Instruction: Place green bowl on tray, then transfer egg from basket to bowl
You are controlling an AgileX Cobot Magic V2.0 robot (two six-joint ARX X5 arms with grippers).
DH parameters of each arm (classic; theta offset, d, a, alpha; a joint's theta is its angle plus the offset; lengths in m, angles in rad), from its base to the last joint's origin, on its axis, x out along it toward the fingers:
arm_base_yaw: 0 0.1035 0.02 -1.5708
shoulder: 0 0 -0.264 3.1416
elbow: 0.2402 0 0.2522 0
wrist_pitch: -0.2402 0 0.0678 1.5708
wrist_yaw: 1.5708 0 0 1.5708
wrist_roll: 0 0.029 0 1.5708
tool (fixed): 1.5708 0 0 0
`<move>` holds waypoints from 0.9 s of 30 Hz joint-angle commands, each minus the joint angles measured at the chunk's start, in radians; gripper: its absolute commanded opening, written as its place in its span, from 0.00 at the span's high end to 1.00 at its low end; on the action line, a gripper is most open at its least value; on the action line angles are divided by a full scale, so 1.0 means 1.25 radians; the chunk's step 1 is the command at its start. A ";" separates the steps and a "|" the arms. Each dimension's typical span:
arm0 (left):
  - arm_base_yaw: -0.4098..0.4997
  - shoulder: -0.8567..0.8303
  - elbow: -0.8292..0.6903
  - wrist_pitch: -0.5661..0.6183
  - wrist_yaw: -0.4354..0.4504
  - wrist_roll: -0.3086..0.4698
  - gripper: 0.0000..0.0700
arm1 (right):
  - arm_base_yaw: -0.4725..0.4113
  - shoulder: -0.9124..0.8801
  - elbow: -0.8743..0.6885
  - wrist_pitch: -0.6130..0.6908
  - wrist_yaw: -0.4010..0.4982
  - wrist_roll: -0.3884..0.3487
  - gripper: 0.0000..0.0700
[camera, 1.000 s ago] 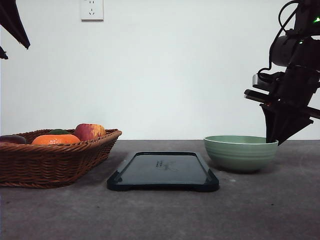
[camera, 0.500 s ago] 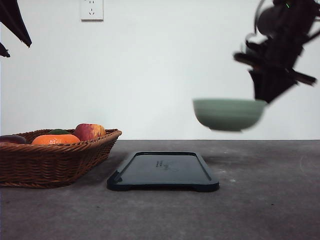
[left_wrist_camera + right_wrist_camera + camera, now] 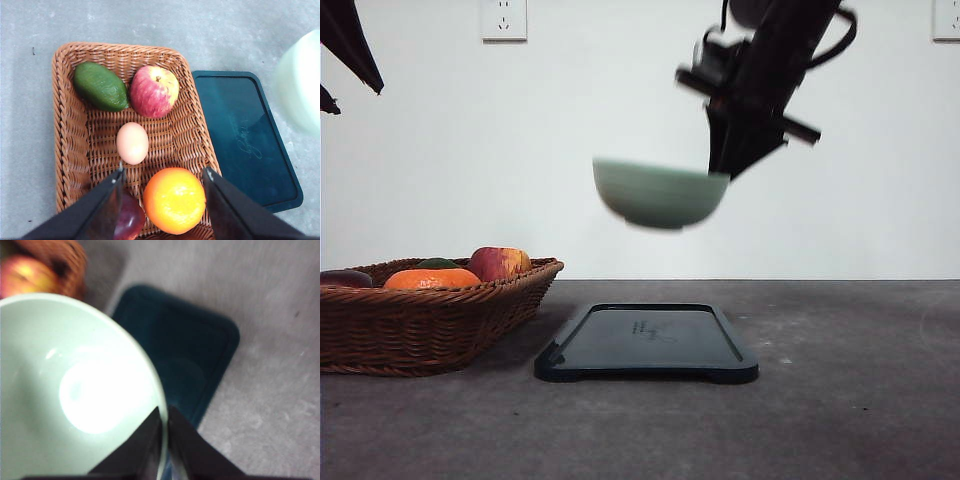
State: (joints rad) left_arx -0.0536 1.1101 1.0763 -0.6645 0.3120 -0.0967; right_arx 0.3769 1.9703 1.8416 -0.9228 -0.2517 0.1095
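Observation:
The pale green bowl (image 3: 658,195) hangs in the air above the dark tray (image 3: 646,343), held by its right rim in my right gripper (image 3: 720,172), which is shut on it. From the right wrist camera the bowl (image 3: 75,390) is empty, its rim pinched between the fingers, the tray (image 3: 190,365) below. In the left wrist view my left gripper (image 3: 162,174) stands open high over the wicker basket (image 3: 67,125), where the egg (image 3: 132,143) lies in the middle.
The basket (image 3: 420,315) stands at the table's left and also holds an apple (image 3: 154,91), an avocado (image 3: 100,86), an orange (image 3: 174,200) and a dark red fruit (image 3: 131,220). Bare grey table lies right of the tray.
My right gripper lifted the bowl off the table at the right and carried it up and leftward, now over the tray. The left arm has not moved.

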 commanded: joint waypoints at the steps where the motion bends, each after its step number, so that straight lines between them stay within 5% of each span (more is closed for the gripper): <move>1: -0.001 0.008 0.020 0.006 0.002 0.002 0.56 | 0.013 0.027 0.020 0.010 0.013 0.008 1.00; 27: -0.001 0.008 0.020 0.004 0.002 0.002 0.56 | 0.047 0.167 0.020 0.045 0.037 0.011 1.00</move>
State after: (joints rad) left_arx -0.0536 1.1103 1.0763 -0.6649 0.3119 -0.0967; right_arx 0.4307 2.1551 1.8416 -0.8683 -0.2065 0.1123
